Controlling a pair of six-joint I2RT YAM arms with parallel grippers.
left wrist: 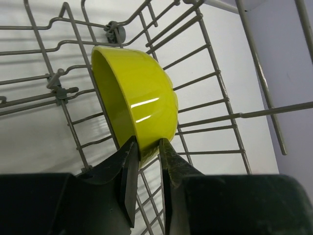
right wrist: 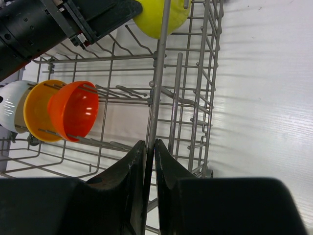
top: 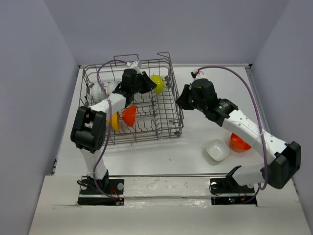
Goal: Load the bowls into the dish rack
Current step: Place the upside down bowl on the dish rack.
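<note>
The grey wire dish rack (top: 168,125) stands left of centre. A lime green bowl (top: 158,83) (left wrist: 139,95) rests on edge among the tines at its far right. My left gripper (top: 148,84) (left wrist: 146,143) straddles that bowl's lower rim, one finger on each side, jaws open wider than the thin wall. My right gripper (top: 180,101) (right wrist: 150,143) is shut on the top rail of the rack (right wrist: 159,73) on its right side. A red-orange bowl (top: 129,115) (right wrist: 74,110), an orange-yellow bowl (top: 115,121) (right wrist: 35,110) and a white bowl (top: 98,91) (right wrist: 12,105) stand in the rack.
On the table right of the rack lie a squarish white bowl (top: 217,150) and a red-orange bowl (top: 239,142), partly under my right arm. Walls close in the table at left, back and right.
</note>
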